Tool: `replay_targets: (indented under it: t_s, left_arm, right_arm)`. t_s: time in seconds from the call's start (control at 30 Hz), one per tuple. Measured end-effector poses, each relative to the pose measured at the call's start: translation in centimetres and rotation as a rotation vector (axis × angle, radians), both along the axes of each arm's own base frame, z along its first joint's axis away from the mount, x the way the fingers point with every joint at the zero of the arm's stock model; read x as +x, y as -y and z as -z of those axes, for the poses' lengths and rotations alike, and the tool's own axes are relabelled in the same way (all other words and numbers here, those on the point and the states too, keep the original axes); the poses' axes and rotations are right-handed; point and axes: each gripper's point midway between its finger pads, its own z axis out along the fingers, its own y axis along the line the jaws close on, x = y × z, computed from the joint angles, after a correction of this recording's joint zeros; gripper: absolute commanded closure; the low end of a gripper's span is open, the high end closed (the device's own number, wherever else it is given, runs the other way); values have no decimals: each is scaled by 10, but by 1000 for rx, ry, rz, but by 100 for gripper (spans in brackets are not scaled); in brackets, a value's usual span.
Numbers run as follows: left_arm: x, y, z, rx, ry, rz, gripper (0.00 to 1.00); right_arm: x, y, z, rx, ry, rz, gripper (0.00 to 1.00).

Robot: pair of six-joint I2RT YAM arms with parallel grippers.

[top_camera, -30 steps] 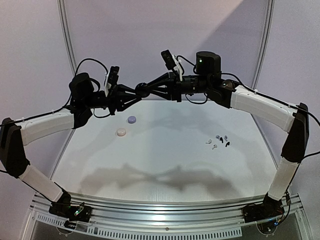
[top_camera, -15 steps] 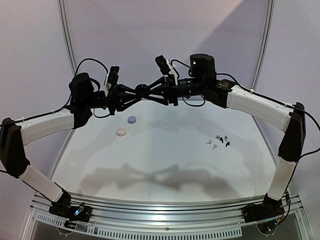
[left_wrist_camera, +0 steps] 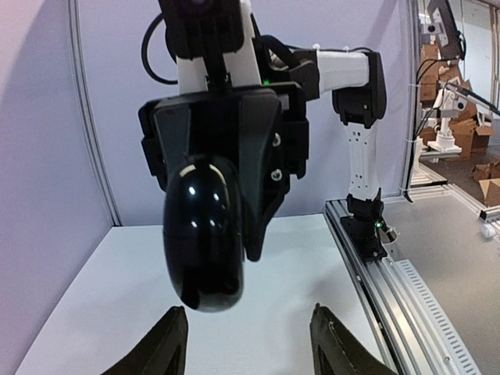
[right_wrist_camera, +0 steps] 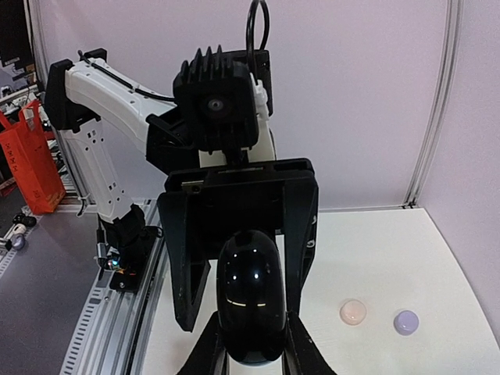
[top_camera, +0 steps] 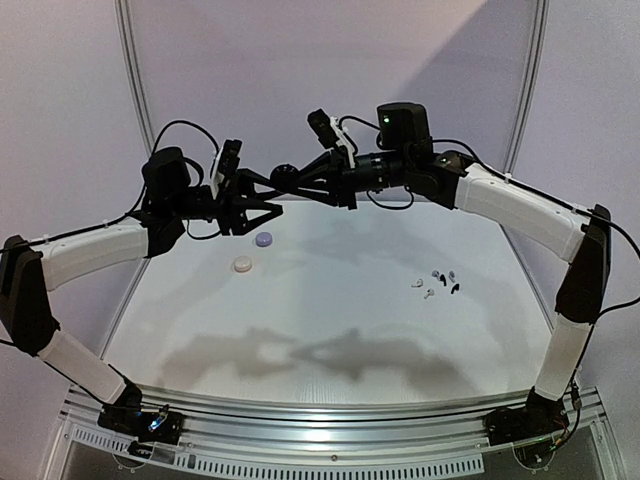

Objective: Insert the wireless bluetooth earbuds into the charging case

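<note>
Earbuds [top_camera: 437, 282] on table [top_camera: 330, 300], charging case [right_wrist_camera: 250, 305] seemingly in right tool [right_wrist_camera: 254, 348]

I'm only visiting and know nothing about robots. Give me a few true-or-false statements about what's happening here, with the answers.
1. The glossy black oval case lies on the white table. False: the right pincer grips it in the air.
2. The left pincer is open, with nothing between its fingers. True.
3. A small lavender round disc and a small cream round disc sit close together on the table. True.
4. The tiny stemmed earbuds are already inside the black case. False: they lie in a loose cluster on the table, on the right arm's side.
</note>
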Motion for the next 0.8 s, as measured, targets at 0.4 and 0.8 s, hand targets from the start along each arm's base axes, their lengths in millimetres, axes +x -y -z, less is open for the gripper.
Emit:
replay_targets:
  t_s: [0.4, 0.8]
  left_arm:
    - [-1, 1, 2, 11, -17, 9, 54]
    - [4, 3, -6, -5, -38, -26, 78]
  right_arm:
    - [0, 7, -4, -113, 117, 55, 100]
    - [-4, 2, 12, -170, 134, 45, 100]
